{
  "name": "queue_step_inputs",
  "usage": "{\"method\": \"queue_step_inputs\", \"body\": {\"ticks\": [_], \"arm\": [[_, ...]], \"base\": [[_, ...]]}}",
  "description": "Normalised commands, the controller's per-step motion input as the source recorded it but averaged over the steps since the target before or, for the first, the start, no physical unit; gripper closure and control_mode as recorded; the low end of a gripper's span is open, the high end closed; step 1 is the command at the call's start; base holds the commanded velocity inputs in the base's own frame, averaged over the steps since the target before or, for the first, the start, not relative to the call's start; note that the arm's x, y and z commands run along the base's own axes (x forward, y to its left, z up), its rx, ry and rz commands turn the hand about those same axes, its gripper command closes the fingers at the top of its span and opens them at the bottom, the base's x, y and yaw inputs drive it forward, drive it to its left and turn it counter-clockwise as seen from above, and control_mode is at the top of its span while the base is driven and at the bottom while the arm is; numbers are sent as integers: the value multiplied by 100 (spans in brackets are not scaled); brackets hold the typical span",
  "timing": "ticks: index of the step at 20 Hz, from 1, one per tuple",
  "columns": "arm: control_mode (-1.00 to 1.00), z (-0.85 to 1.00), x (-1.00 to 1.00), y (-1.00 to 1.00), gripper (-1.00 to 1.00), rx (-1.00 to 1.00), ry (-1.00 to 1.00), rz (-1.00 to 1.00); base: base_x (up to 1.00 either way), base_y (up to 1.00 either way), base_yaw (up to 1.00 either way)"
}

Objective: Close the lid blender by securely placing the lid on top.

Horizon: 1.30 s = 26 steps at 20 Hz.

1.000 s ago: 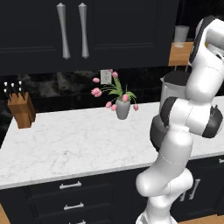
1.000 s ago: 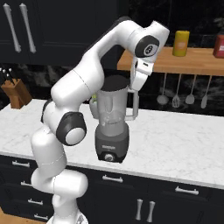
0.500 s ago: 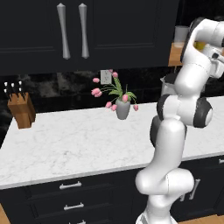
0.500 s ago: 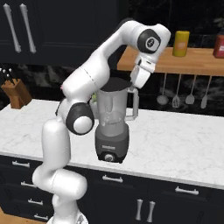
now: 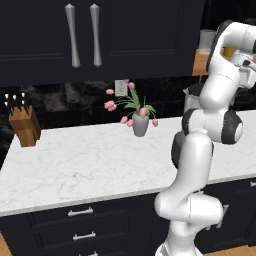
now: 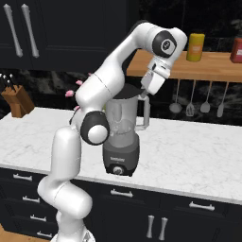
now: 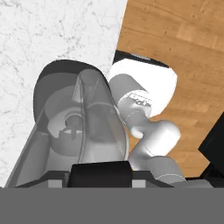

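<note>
Clamped between the jaws of the two-finger gripper (image 6: pixel 143 93), the small black round lid (image 7: pixel 101 174) sits at the rim of the tall clear tapered blender (image 6: pixel 124 134), at its 2 o'clock side in the right base view. Its handle points to 3 o'clock. On the white marble counter (image 5: pixel 75 160), a grey vase of pink tulips (image 5: pixel 139 122) stands at the blender's 9 o'clock, a wooden knife block (image 5: pixel 24 125) farther left.

White marble counter (image 6: pixel 198 156) veined in grey, and on it the blender (image 6: pixel 124 137): clear jar, dark grey base. Pink tulips (image 5: pixel 131 107) in a grey vase, black lid (image 7: pixel 100 175), brown knife block (image 5: pixel 24 126).
</note>
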Motion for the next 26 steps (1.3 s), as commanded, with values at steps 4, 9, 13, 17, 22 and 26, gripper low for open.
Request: {"method": "queue_step_inputs", "body": {"ticks": [4, 9, 13, 17, 22, 26], "arm": [[-100, 29, -5, 0, -100, 0, -12, 0], [-100, 36, -24, 5, -100, -2, -18, 0], [-100, 21, -45, 0, -100, -7, -27, 0], [-100, 29, -99, 15, -100, -15, -51, 0], [-100, 11, -100, 82, -100, -29, -61, 0], [-100, 0, -100, 100, -100, -36, -56, 0]], "base": [[0, 0, 0], [0, 0, 0], [0, 0, 0], [0, 0, 0], [0, 0, 0], [0, 0, 0]]}}
